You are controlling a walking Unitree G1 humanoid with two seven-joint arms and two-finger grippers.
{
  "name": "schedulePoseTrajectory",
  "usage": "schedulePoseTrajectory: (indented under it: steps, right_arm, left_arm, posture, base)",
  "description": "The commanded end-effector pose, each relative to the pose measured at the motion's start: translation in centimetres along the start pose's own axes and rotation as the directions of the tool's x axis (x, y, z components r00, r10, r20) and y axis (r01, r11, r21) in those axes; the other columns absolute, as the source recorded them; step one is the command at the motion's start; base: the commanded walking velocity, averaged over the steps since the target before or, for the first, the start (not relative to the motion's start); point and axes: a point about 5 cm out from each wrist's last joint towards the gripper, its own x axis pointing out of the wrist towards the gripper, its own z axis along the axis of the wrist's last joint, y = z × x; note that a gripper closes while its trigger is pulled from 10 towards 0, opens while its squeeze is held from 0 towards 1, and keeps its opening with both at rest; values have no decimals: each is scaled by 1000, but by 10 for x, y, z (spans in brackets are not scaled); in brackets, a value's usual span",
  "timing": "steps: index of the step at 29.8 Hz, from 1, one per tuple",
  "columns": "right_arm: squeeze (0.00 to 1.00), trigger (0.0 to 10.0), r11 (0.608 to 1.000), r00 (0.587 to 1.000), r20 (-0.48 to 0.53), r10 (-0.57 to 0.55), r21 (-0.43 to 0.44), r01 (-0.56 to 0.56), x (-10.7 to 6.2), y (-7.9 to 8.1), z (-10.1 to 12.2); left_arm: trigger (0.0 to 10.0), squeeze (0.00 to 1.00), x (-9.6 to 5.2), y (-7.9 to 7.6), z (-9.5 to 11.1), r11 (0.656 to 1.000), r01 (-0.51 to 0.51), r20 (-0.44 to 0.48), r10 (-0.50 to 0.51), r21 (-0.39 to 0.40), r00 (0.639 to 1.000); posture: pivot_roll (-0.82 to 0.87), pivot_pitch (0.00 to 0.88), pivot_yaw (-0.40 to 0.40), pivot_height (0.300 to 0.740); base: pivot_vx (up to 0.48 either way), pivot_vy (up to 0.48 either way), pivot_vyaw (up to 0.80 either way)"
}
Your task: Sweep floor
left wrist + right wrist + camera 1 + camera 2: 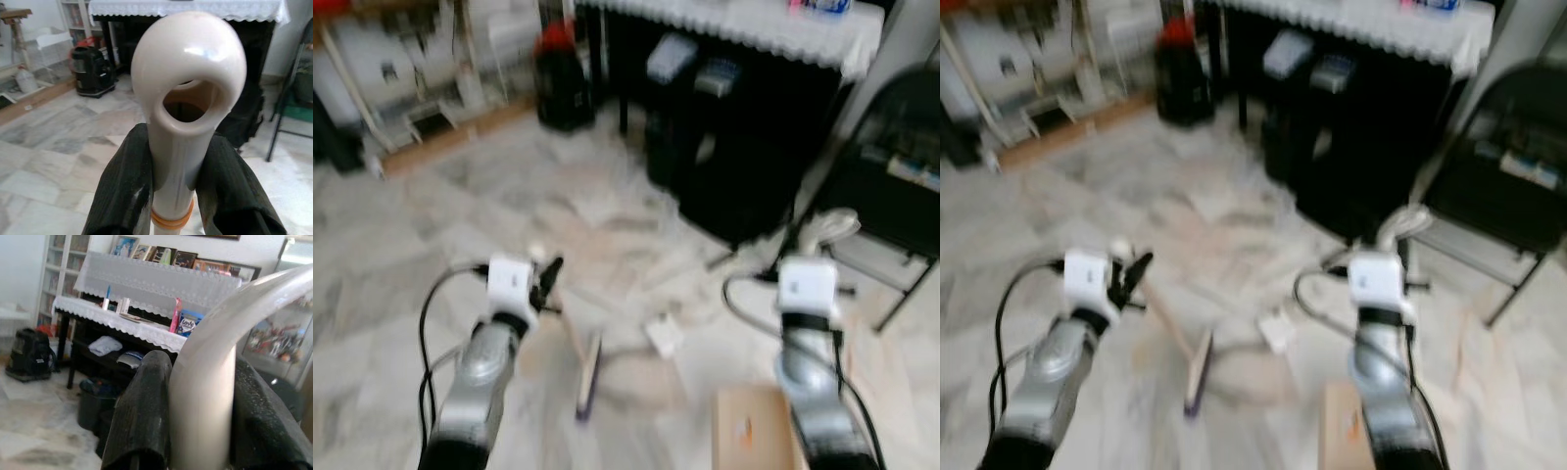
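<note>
Nearest the head camera, two silver arms reach forward over a pale marble-patterned floor (431,225). The left gripper (171,196) is clenched on a cream plastic broom handle (188,73), smooth and glossy, ending in a rounded hanging loop with an orange ring just below the black fingers (122,191). In the head views the handle slants down from that gripper to the broom head (590,377), which rests on the floor between the arms. The right gripper (195,431) grips a second curved, cream handle (210,367); what hangs from it cannot be made out. A small white scrap (664,336) lies on the floor just beside the broom head, and something tan sits close to the right arm. Ahead stands a dark table (98,313) draped with a white lace-edged cloth, with dark bins (671,137) stowed under it. A black folding chair (891,176) stands on the right, and a black and red appliance (563,78) stands left of the table. The head views are blurred.
</note>
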Motion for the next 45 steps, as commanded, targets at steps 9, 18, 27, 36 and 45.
schedulePoseTrajectory:
  steps: [9, 18, 27, 36, 45]
  right_arm:
    - [0, 10000, 1000, 1000, -22, 12, -7, -12, 2, -1, -2]
    - [0, 10000, 1000, 1000, -19, 19, 7, -19, 2, 0, -1]
    - [0, 10000, 1000, 1000, -21, 20, 10, -20, 2, 1, -1]
    - [0, 10000, 1000, 999, -28, 26, 6, -25, 1, 0, -3]
    - [0, 10000, 1000, 999, -28, 25, 8, -24, 1, -1, -3]
  left_arm:
    - [10000, 0, 3, -1, 8, 1000, 8, 31, -9, 11, 999]
    - [10000, 0, 3, -1, 8, 1000, 6, 32, -7, 13, 999]
    - [10000, 0, 3, 1, 8, 1000, 3, 32, -3, 16, 999]
    - [10000, 0, 2, 0, 8, 1000, 5, 32, -5, 18, 999]
    - [10000, 0, 2, 2, 9, 1000, -1, 33, 1, 19, 999]
  posture:
    - [-77, 71, 34, 740]
    - [-75, 74, 36, 740]
    - [-75, 69, 35, 740]
    - [-78, 63, 36, 740]
    - [-79, 60, 36, 740]
  base:
    - [378, 0, 0]
    - [379, 0, 0]
    - [380, 0, 0]
    - [381, 0, 0]
    - [168, 0, 0]
